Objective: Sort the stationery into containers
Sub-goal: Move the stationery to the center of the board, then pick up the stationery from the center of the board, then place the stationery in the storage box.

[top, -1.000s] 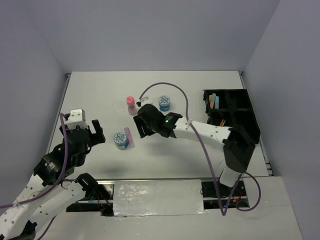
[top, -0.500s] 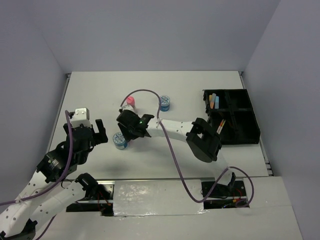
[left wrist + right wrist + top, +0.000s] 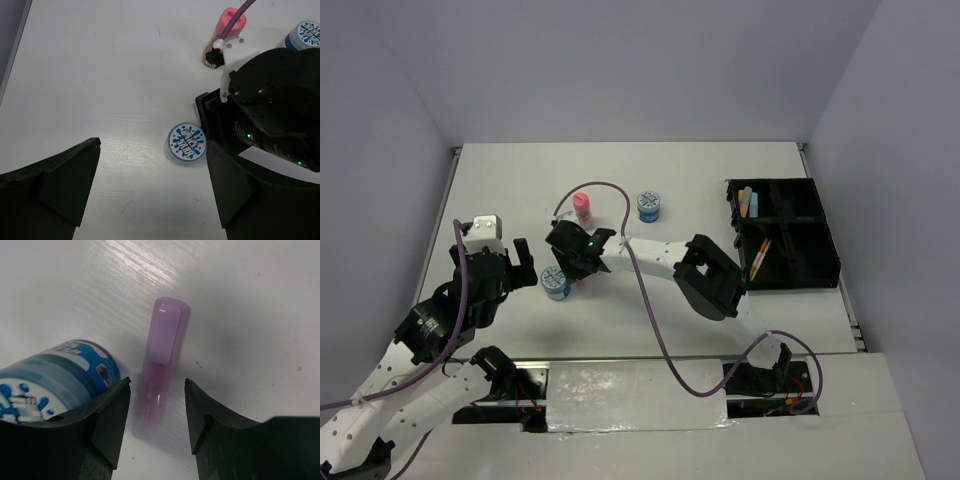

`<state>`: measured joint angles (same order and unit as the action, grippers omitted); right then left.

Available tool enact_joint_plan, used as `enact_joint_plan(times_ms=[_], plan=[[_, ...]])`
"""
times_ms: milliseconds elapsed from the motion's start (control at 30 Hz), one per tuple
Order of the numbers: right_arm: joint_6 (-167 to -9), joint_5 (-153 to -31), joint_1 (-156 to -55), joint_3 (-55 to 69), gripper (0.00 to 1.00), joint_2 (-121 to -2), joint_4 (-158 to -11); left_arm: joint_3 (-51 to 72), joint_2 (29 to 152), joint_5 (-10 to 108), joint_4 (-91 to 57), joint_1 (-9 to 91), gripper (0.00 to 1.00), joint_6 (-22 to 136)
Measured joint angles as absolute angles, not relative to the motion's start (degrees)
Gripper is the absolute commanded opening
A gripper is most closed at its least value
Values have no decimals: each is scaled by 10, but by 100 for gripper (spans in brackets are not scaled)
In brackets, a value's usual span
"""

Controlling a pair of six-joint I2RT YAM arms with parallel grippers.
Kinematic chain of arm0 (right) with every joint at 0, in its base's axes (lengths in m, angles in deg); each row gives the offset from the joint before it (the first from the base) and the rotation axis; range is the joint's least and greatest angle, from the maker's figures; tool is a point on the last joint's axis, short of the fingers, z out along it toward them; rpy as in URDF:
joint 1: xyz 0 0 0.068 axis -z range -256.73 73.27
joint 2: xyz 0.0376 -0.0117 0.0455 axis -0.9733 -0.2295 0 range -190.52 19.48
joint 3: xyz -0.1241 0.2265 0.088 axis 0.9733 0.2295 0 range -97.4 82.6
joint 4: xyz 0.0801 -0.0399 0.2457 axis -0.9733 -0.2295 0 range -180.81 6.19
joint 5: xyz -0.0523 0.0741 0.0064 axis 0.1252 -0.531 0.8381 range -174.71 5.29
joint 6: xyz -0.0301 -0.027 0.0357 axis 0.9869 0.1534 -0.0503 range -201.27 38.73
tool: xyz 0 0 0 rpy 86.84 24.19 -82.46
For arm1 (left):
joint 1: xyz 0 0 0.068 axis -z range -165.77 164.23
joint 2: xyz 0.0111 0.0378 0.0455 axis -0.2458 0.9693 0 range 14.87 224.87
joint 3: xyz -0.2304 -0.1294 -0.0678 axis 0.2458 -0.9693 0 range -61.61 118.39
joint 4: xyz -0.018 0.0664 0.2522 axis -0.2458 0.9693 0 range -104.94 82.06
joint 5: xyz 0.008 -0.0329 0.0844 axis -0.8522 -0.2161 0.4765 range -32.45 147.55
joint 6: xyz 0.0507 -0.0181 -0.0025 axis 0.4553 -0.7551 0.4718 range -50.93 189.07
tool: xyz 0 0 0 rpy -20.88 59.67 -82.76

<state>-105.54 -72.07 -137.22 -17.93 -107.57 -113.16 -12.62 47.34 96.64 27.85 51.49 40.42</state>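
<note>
A short purple marker (image 3: 160, 360) lies flat on the table beside a round blue-white tub (image 3: 55, 375). My right gripper (image 3: 156, 412) is open and low over the marker, one finger on each side, the left finger (image 3: 107, 420) close to the tub. In the top view the right gripper (image 3: 574, 268) hides the marker next to that tub (image 3: 556, 282). My left gripper (image 3: 512, 266) is open and empty just left of it; its wrist view shows the tub (image 3: 186, 142). A pink bottle (image 3: 582, 208) and a second tub (image 3: 648, 206) stand farther back. The black organiser tray (image 3: 810, 270) is at the right.
The tray holds orange and blue markers (image 3: 748, 203) in a back compartment and thin pens (image 3: 760, 258) in a front one. The right arm and its purple cable (image 3: 620, 192) stretch across the table's middle. Walls close the back and both sides.
My right gripper has swung left from the table's middle and come down over the purple marker beside the tub. My left gripper has shifted slightly.
</note>
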Motion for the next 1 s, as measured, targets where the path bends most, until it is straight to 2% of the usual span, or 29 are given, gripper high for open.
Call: enact_joint_plan(times_ms=[100, 233, 267, 300, 500, 667, 767, 867, 1000], plan=[[-1056, -717, -1372, -183, 52, -1096, -1136, -126, 473, 966, 278, 515, 99, 404], [-1054, -708, -1372, -188, 35, -1101, -1142, -126, 472, 963, 278, 515, 99, 405], [-1054, -705, -1372, -188, 21, -1101, -1143, -126, 472, 962, 277, 515, 99, 405], [-1051, -703, -1372, -187, 1, -1101, -1143, -126, 472, 962, 277, 515, 99, 405], [-1056, -701, -1366, -98, 0, -1043, -1105, -126, 466, 962, 274, 515, 99, 405], [-1057, -738, -1322, 37, 0, -904, -1082, -126, 464, 961, 274, 515, 99, 406], [-1057, -764, -1235, 112, 0, -775, -1059, -126, 459, 958, 274, 515, 99, 406], [-1052, -779, -1111, 138, 0, -667, -1043, -126, 450, 956, 273, 515, 99, 406], [-1037, -766, -998, 135, 0, -612, -1048, -126, 445, 953, 273, 515, 99, 406]])
